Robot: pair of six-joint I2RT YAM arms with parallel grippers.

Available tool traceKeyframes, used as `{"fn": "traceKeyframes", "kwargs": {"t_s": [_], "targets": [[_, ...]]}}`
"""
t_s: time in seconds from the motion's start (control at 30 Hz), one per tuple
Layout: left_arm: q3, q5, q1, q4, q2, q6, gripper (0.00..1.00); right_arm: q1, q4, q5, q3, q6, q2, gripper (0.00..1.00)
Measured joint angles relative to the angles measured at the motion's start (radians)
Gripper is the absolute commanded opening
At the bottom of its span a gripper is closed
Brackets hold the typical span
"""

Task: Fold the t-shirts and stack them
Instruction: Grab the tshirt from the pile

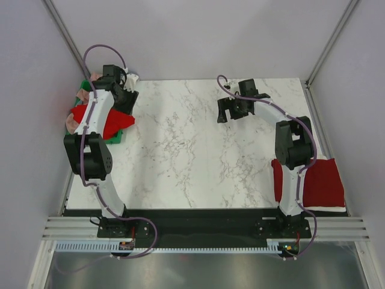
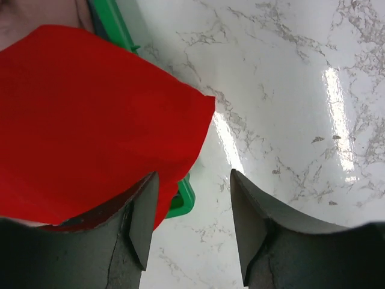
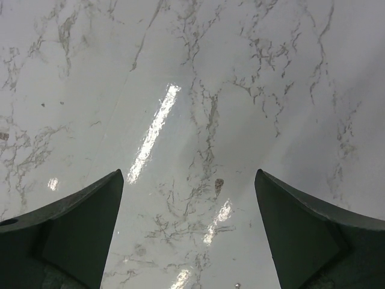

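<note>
A bright red t-shirt [image 1: 111, 122] hangs out of the green bin [image 1: 118, 139] at the table's far left, its edge lying over the bin's rim onto the marble. In the left wrist view the red t-shirt [image 2: 90, 120] fills the left half and lies against the outer side of my left finger [image 2: 143, 217]. My left gripper [image 1: 126, 99] [image 2: 192, 226] is open above the bin's corner, with nothing between the jaws. My right gripper [image 1: 231, 113] [image 3: 189, 235] is open and empty above bare marble at the back right. A folded red t-shirt [image 1: 322, 183] lies at the near right.
The green bin [image 2: 114, 27] also holds pink cloth [image 1: 72, 123] at its far end. Grey walls with metal posts close in the table on three sides. The right arm's elbow [image 1: 293, 144] stands over the folded shirt's left part.
</note>
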Motion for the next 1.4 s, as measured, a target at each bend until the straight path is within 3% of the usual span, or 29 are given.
{"fn": "traceKeyframes", "kwargs": {"t_s": [0.33, 0.6, 0.8, 0.9, 0.93, 1.03, 1.27, 1.4], "targets": [[0.061, -0.048, -0.007, -0.031, 0.174, 0.015, 0.51, 0.002, -0.009, -0.068, 0.003, -0.017, 0.002, 0.98], [0.042, -0.116, 0.06, -0.021, 0.142, 0.052, 0.55, 0.002, -0.01, -0.094, 0.005, -0.018, 0.017, 0.98], [0.0, -0.151, 0.088, -0.018, 0.11, 0.077, 0.51, 0.002, -0.015, -0.118, 0.032, -0.015, 0.067, 0.98], [-0.014, -0.171, 0.085, -0.018, 0.109, 0.081, 0.34, 0.002, -0.018, -0.122, 0.042, -0.016, 0.08, 0.98], [-0.016, -0.176, 0.085, -0.018, 0.109, 0.08, 0.21, 0.002, -0.02, -0.125, 0.043, -0.016, 0.08, 0.98], [-0.018, -0.189, 0.084, -0.017, 0.109, 0.082, 0.02, 0.002, -0.02, -0.134, 0.047, -0.015, 0.08, 0.98], [-0.012, -0.194, 0.084, -0.018, 0.102, 0.083, 0.02, 0.002, -0.02, -0.137, 0.048, -0.017, 0.08, 0.98], [0.075, -0.191, 0.084, -0.034, 0.086, 0.083, 0.02, 0.007, -0.021, -0.106, 0.048, -0.067, 0.073, 0.98]]}}
